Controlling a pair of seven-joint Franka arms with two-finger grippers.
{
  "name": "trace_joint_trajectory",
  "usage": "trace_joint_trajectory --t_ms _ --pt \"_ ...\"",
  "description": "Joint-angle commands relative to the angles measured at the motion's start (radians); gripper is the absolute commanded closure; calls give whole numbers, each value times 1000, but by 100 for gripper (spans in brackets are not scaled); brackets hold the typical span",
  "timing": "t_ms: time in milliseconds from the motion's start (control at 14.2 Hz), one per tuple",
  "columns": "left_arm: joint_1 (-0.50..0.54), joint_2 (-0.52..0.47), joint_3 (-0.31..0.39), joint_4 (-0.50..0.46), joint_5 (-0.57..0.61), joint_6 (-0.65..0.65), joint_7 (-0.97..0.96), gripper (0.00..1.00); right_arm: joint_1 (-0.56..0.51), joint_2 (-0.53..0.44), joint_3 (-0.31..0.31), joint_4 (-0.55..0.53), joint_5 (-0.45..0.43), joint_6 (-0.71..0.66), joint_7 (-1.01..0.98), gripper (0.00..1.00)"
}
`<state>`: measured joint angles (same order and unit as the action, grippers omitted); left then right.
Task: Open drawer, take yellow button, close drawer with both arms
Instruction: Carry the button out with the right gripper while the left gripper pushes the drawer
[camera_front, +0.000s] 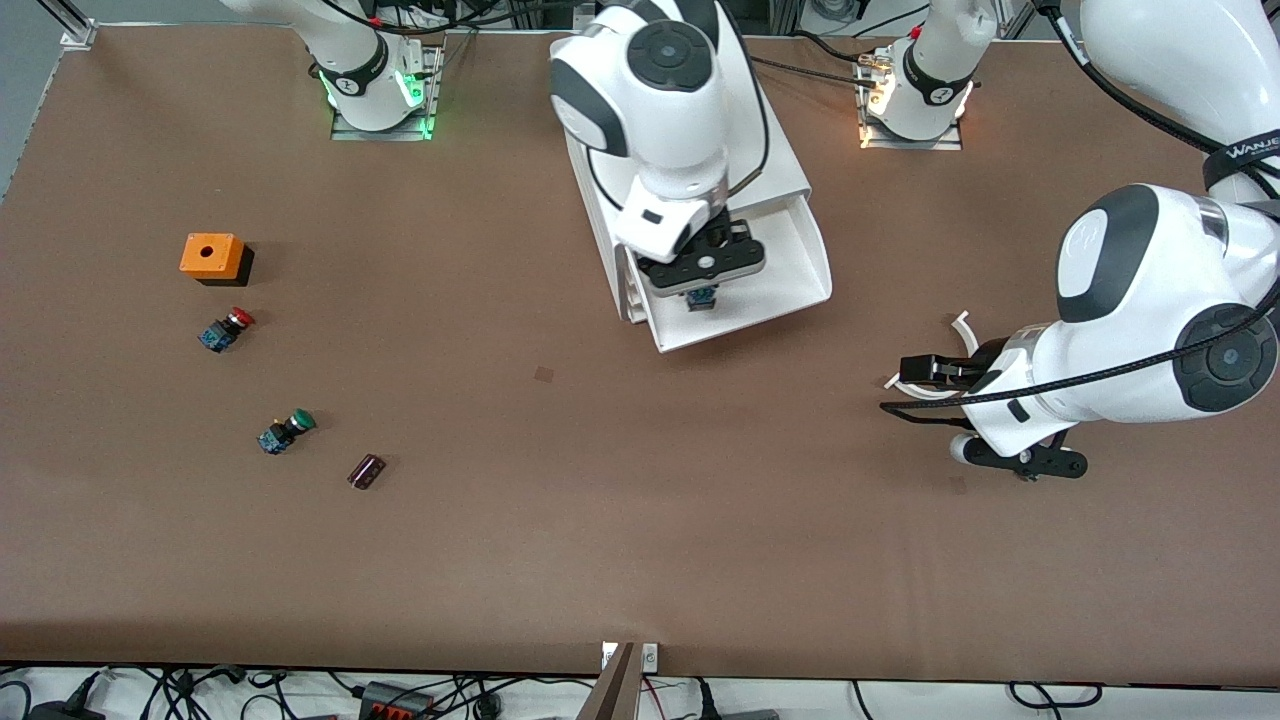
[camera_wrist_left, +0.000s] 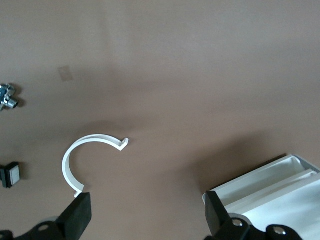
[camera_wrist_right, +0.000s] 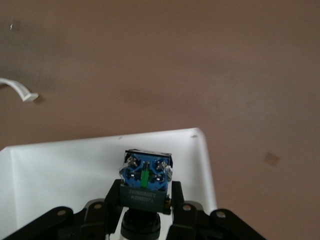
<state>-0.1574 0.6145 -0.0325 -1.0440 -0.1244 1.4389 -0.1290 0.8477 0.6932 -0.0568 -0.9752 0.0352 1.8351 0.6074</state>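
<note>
Right wrist view: button (camera_wrist_right: 145, 180), blue base outward, gripped over drawer (camera_wrist_right: 60, 165).

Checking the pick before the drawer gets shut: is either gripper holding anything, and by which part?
The right gripper, over the open drawer, holds the button by its black body, blue base outward. The left gripper is open and holds nothing.

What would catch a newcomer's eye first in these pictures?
Probably the right gripper over the open drawer, shut on the button, whose blue base faces the wrist camera. Next, the left gripper hanging open toward the left arm's end of the table, over a curved white plastic piece.
</note>
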Motion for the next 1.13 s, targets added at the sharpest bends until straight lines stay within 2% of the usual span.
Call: trace_joint_trajectory --t_ms 0,212,353,424,635,776,847,1059 --pt "-8 1 -10 -5 25 6 -105 0 -113 -41 20 1 9 -94 -20 100" --pt "-25 -2 -17 -57 19 26 -204 0 -197 -73 12 -49 11 -204 -158 100" --pt "-71 -9 -15 -115 23 113 -254 0 -278 -75 22 -95 35 -214 -224 100" --pt "-86 -10 -17 -138 23 153 -299 0 -307 -89 20 -135 63 -215 -280 100" --pt "-155 -31 -15 -230 32 288 -441 0 -392 -106 15 -278 66 -197 -447 100" --pt "-186 -76 -17 -331 39 371 -485 0 -478 -90 15 -350 68 -154 -561 100" --pt "-200 -114 -17 -414 39 427 -489 0 -514 -83 15 -393 68 -111 -630 100" --pt "-244 -212 -23 -618 39 592 -562 0 -539 -83 15 -494 62 -21 -695 100"
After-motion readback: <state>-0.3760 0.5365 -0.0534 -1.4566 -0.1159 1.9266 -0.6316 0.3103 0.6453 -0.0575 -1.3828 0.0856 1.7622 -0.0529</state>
